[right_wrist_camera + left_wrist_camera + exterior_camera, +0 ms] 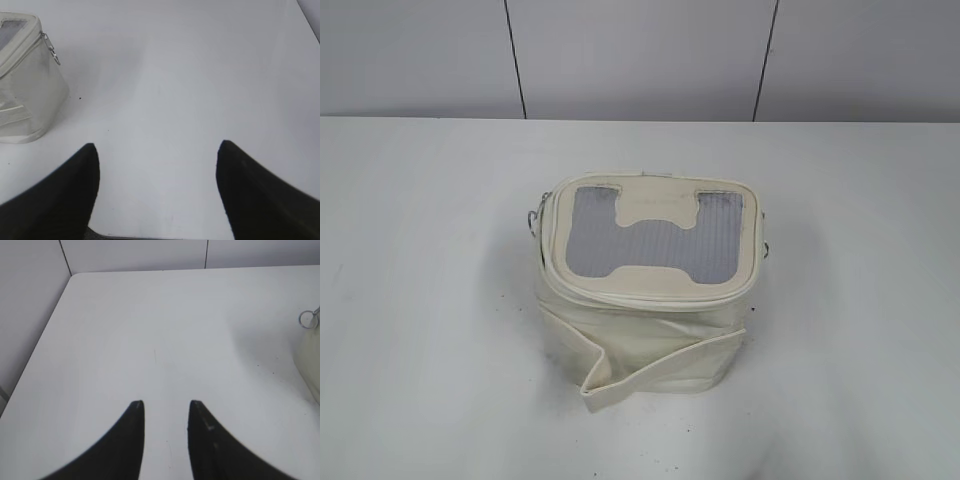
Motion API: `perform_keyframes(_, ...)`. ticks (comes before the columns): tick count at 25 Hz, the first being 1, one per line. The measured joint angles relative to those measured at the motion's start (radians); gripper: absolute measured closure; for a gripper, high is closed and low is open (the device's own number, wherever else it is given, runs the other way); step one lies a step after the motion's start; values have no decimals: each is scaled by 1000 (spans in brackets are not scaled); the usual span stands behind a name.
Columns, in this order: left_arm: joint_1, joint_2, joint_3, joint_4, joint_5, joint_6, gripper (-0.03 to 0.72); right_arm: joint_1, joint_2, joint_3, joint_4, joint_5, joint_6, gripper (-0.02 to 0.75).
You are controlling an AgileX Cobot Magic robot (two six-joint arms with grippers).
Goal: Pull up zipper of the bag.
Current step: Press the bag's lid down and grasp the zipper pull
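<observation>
the bag (645, 300) stands mid-table (420, 300), its strap (650, 365) lying across its front.

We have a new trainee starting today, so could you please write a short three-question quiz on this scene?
1. True or false: the right gripper is closed on the bag.
2. Multiple choice: the grey mesh panel sits on the bag's A) top, B) front, C) underside.
3. Fill in: in the left wrist view, the metal ring shows at the frame's ____ edge.

Key:
1. False. Both the right gripper and the left gripper are open over bare table, clear of the bag.
2. A.
3. Right.
</observation>
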Motion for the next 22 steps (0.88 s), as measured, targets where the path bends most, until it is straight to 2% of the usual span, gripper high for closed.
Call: perform_keyframes(22, 0, 0, 0, 0, 0, 0, 449, 0, 0, 0, 0, 0, 1, 171)
